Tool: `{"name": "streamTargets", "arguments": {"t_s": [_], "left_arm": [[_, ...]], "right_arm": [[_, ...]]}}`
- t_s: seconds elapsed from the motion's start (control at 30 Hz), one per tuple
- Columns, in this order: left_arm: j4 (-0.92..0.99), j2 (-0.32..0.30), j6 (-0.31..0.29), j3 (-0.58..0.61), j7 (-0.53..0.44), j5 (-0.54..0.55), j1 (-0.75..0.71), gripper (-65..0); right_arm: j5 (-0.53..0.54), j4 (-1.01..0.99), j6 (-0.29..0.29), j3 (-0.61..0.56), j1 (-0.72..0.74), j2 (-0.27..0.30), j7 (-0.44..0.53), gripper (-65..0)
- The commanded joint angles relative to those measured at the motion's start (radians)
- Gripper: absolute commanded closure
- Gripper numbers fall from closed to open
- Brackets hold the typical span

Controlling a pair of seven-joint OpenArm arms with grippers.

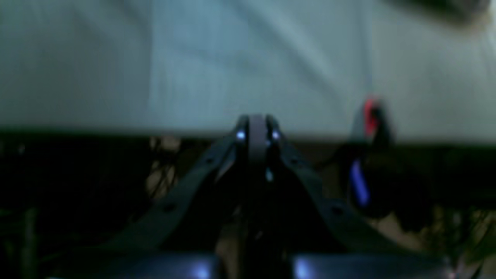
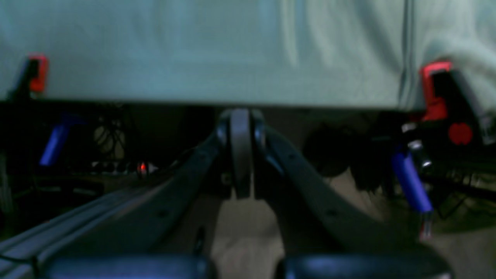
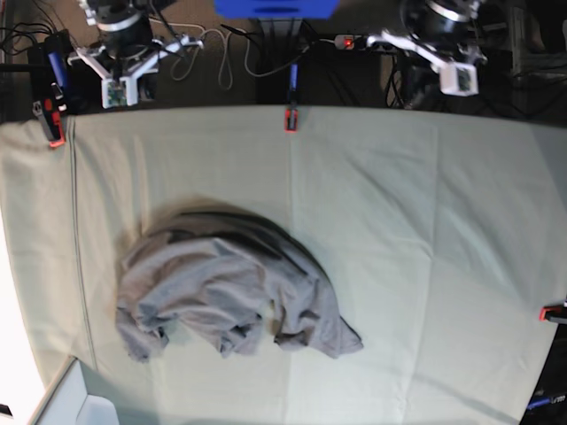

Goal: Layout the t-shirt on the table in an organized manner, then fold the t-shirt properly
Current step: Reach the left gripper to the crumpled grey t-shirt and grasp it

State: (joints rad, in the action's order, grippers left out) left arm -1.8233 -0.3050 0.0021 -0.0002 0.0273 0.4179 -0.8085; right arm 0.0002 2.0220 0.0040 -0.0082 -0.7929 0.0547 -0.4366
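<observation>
The dark grey t-shirt (image 3: pixel 230 283) lies crumpled in a wrinkled heap on the left half of the table (image 3: pixel 425 230), which is covered by a pale green cloth. Both arms sit beyond the table's far edge, away from the shirt. My left gripper (image 1: pixel 257 124) is shut and empty, with its tip just off the cloth's edge. My right gripper (image 2: pixel 240 116) is also shut and empty, just short of that edge. A dark blurred patch (image 1: pixel 438 7) at the top right of the left wrist view may be the shirt.
Red clamps (image 3: pixel 290 119) (image 3: pixel 53 133) (image 3: pixel 554 312) pin the cloth at its edges; one (image 1: pixel 370 112) shows right of my left gripper, and two (image 2: pixel 38 71) (image 2: pixel 434 89) flank my right gripper. Cables and a power strip (image 3: pixel 350 42) lie behind the table.
</observation>
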Motion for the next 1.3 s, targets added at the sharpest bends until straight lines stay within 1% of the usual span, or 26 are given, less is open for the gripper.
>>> {"name": "streamTargets", "arguments": {"t_s": [0.0,0.07,0.13,0.2,0.27,0.33,0.37,0.47,0.53,0.63,0.77,0.87,1.07,1.17,1.27], "left_arm": [[-0.026,-0.012,0.000,-0.002,-0.025,0.034,0.027,-0.1],[-0.028,-0.021,0.002,-0.001,-0.025,0.098,0.084,-0.7],[-0.034,-0.032,0.002,-0.001,-0.025,0.135,0.139,-4.8],[-0.034,-0.046,0.002,-0.001,-0.025,0.152,0.188,-12.8],[-0.029,-0.056,-0.003,0.007,-0.025,0.151,0.252,-22.8],[-0.013,-0.053,-0.003,0.009,-0.025,0.151,0.308,-30.6],[0.001,-0.050,-0.003,0.009,-0.025,0.151,0.337,-33.2],[0.060,-0.032,-0.004,0.013,-0.025,0.151,0.447,-34.0],[0.144,-0.007,-0.004,0.038,-0.025,0.149,0.539,-34.0],[0.279,0.023,-0.004,0.105,-0.025,0.149,0.683,-34.0],[0.474,0.062,-0.001,0.213,-0.027,0.149,0.865,-34.0],[0.635,0.108,-0.001,0.269,-0.030,0.149,0.970,-34.0],[0.960,0.223,-0.006,0.285,-0.033,0.148,1.136,-34.0],[1.061,0.258,-0.007,0.285,-0.034,0.148,1.185,-34.0],[1.109,0.278,-0.007,0.285,-0.034,0.148,1.210,-33.8]], "right_arm": [[-0.002,0.021,0.014,-0.011,0.020,0.003,0.023,0.0],[-0.002,0.023,0.064,-0.029,0.076,0.000,0.005,0.0],[-0.002,0.023,0.103,-0.029,0.125,-0.013,-0.021,0.0],[-0.004,0.023,0.109,-0.029,0.169,-0.031,-0.067,0.0],[-0.004,0.023,0.112,-0.034,0.212,-0.034,-0.135,-0.4],[-0.004,0.023,0.112,-0.034,0.232,-0.034,-0.178,-4.7],[-0.004,0.023,0.112,-0.034,0.237,-0.032,-0.184,-7.7],[-0.004,0.021,0.112,-0.029,0.241,-0.032,-0.183,-17.1],[-0.004,0.021,0.112,-0.029,0.238,-0.034,-0.163,-22.5],[-0.004,0.021,0.112,-0.031,0.232,-0.036,-0.144,-26.9],[-0.004,0.021,0.112,-0.032,0.232,-0.039,-0.155,-26.9],[-0.004,0.021,0.110,-0.032,0.220,-0.037,-0.155,-26.9],[-0.006,0.021,0.109,-0.032,0.211,-0.039,-0.156,-26.9],[-0.006,0.021,0.109,-0.032,0.211,-0.039,-0.156,-26.9],[-0.006,0.021,0.109,-0.032,0.211,-0.039,-0.156,-26.9]]}}
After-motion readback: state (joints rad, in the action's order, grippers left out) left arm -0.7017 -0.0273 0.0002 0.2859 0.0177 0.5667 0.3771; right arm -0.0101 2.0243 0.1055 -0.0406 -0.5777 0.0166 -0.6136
